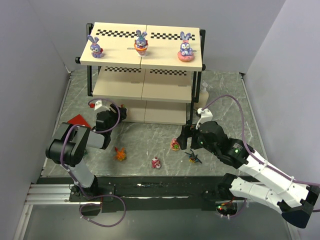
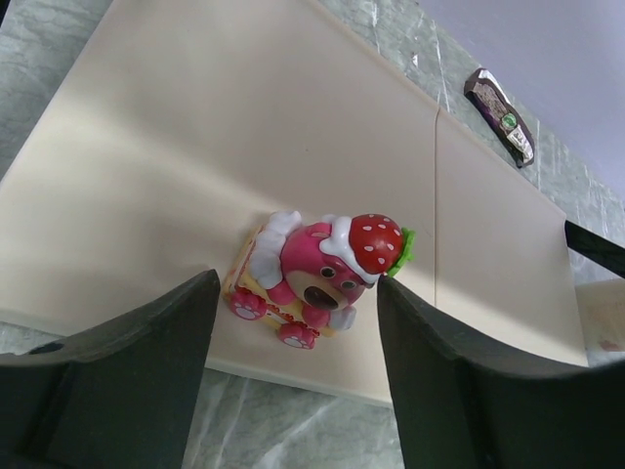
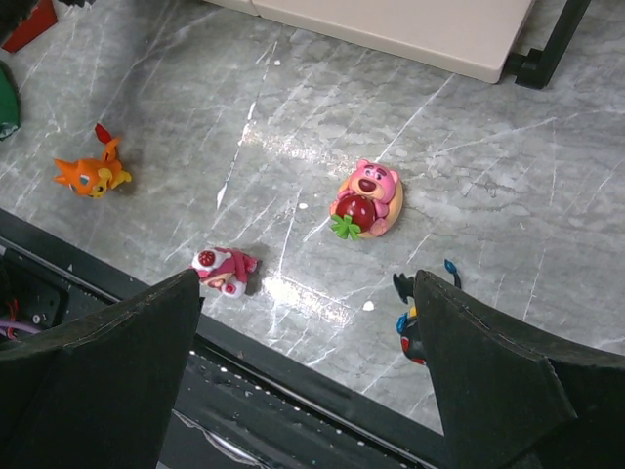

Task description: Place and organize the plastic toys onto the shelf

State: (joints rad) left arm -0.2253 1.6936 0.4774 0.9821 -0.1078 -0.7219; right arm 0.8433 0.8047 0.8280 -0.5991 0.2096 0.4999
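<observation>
Left wrist view: a pink bear figure (image 2: 317, 278) with a strawberry cap sits on a cream board of the shelf (image 2: 195, 147), close to the board's near edge. The left gripper (image 2: 298, 285) is spread, with its dark fingers (image 2: 127, 381) on either side of the toy. From this angle I cannot be sure whether either pad touches it. The board looks like the lowest tier. The toy's long axis runs slantwise across the gap, from its base by the left finger to the strawberry cap by the right one. Its face points out toward the near edge and the camera.

My worry is that edge. If I draw back with a finger brushing the base or the cap's green leaf, the light figure could turn, tip, or slide off onto the table. Closing on it slantwise could also twist it.

Right wrist view: the right gripper (image 3: 308, 283) is wide apart and empty above the marble table (image 3: 508, 156), where an orange spiky toy (image 3: 93, 174) and two more pink figures (image 3: 369, 200) lie.
</observation>
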